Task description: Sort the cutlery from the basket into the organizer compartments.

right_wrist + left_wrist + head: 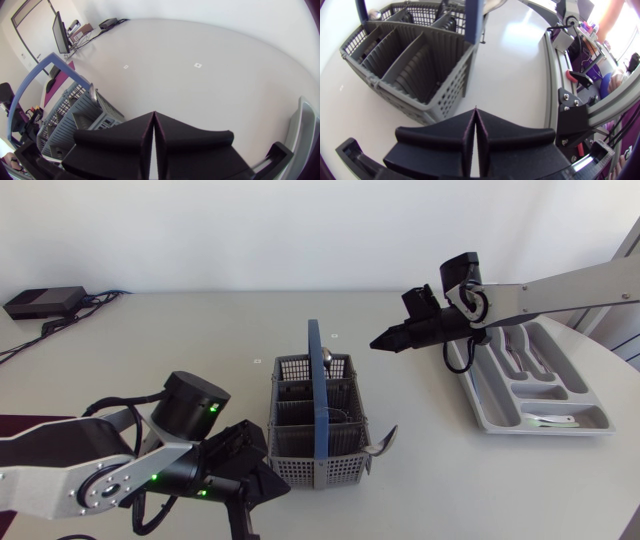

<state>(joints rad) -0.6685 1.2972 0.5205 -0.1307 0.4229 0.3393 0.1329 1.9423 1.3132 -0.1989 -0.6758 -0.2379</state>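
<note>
- Head view: the grey basket (300,442) with its blue handle (316,395) stands mid-tabletop (180,340). A spoon (382,442) sticks out over the rim at the basket's near right corner. Another spoon's bowl (325,360) pokes up from a far compartment.
- The left tool (272,482) sits low beside the basket's near left corner, fingers pressed together, holding nothing.
- The right tool (380,341) hangs above the tabletop between the basket and the organizer (495,418), fingers together and bare. It points toward the basket, well apart from it. Cutlery (521,357) lies in the organizer's long compartments and a pale piece (548,421) in its near cross compartment.
- Left wrist view: the left tool (476,117) is pinched to a slit. The basket (415,65) stands just ahead and to one side, handle (474,20) upright.
- Right wrist view: the right tool (154,122) is likewise narrowed to a seam and grips nothing. The basket (82,117) and its handle (37,75) lie off to one side, the organizer's rim (300,130) to the other.
</note>
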